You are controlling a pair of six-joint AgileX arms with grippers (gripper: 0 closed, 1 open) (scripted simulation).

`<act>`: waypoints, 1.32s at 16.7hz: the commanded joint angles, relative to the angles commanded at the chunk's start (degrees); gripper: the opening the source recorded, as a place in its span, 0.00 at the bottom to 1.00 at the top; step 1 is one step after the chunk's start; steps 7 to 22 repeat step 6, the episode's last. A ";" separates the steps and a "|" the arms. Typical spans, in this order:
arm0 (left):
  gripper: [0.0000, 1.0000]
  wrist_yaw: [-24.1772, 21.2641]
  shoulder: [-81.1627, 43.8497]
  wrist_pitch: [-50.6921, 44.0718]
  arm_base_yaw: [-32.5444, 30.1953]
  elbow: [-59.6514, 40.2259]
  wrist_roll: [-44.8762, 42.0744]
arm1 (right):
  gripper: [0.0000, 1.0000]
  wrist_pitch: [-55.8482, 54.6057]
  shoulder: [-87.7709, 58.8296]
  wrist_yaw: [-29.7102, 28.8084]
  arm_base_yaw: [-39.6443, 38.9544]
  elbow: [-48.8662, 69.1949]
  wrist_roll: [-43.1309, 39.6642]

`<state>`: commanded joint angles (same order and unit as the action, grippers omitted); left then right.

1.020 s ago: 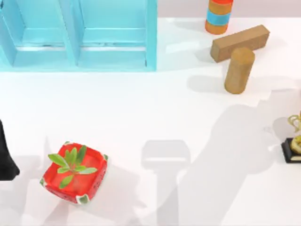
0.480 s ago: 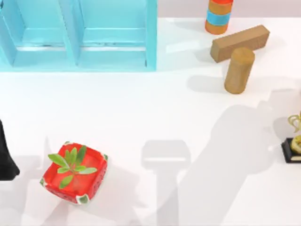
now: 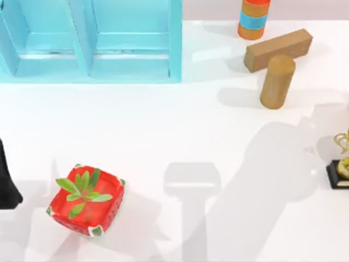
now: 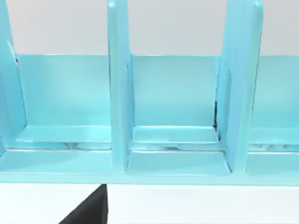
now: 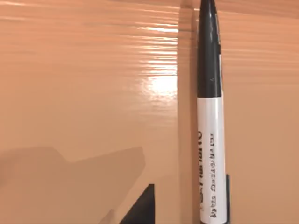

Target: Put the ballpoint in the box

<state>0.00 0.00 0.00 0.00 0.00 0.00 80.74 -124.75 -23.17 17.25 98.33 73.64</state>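
Black-tipped ballpoint (image 5: 209, 116) upright along glossy tan surface (image 5: 84, 93); finger (image 5: 140, 207) state: cannot tell.

On the white surface (image 3: 163, 125) we saw the cyan box (image 3: 175, 41) at the far left, a red plant pot (image 3: 86, 201) nearer, and a wooden block (image 3: 278, 49), a tan cylinder (image 3: 277, 82), a striped can (image 3: 253, 19) and a small trophy (image 3: 341, 169) on the right.

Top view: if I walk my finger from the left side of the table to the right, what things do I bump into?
Black arm → red pot with a green plant → blue box → striped can → wooden cylinder → gold trophy.
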 joint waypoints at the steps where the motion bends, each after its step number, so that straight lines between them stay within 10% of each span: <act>1: 1.00 0.00 0.00 0.00 0.00 0.00 0.00 | 1.00 0.00 0.00 0.00 0.00 0.00 0.00; 22: 1.00 0.00 0.00 0.00 0.00 0.00 0.00 | 1.00 0.00 0.00 0.00 0.00 0.00 0.00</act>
